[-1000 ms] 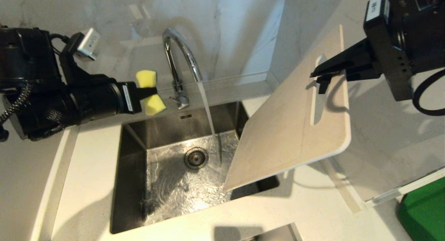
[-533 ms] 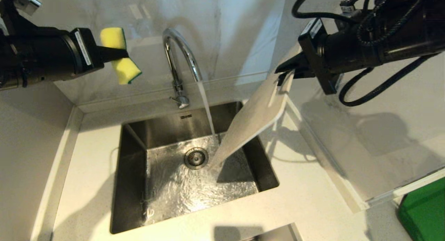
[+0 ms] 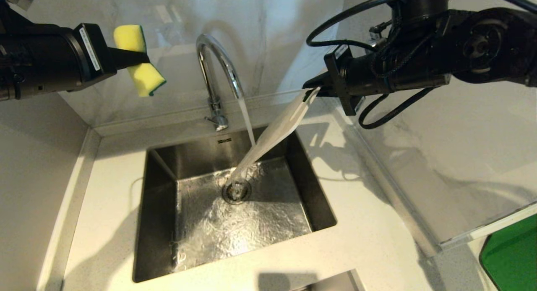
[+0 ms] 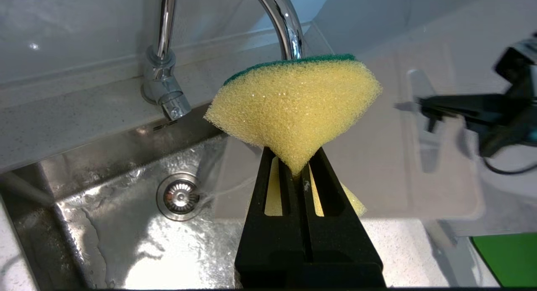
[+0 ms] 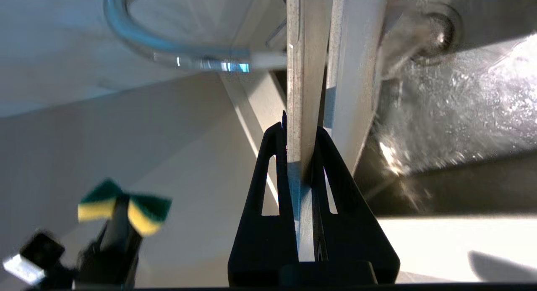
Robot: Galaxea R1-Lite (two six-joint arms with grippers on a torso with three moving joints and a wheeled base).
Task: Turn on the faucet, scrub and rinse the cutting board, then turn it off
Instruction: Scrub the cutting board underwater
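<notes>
White board (image 3: 275, 133), pinched by right gripper (image 3: 314, 90), tilts under faucet (image 3: 214, 68) stream; left gripper (image 3: 140, 59) w/ sponge (image 3: 138, 60) stays clear.

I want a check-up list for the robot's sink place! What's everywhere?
Surface: pale countertop around a wet steel sink.
Job's things: faucet running; cutting board tilted edge-on under the stream.
Clutter: green object at the counter's right edge.
Grippers: left gripper shut on yellow-green sponge, held high left of the faucet; right gripper shut on the board's top edge.
Cables: black cables looping at the right arm.
Surroundings: marble-look wall.
</notes>
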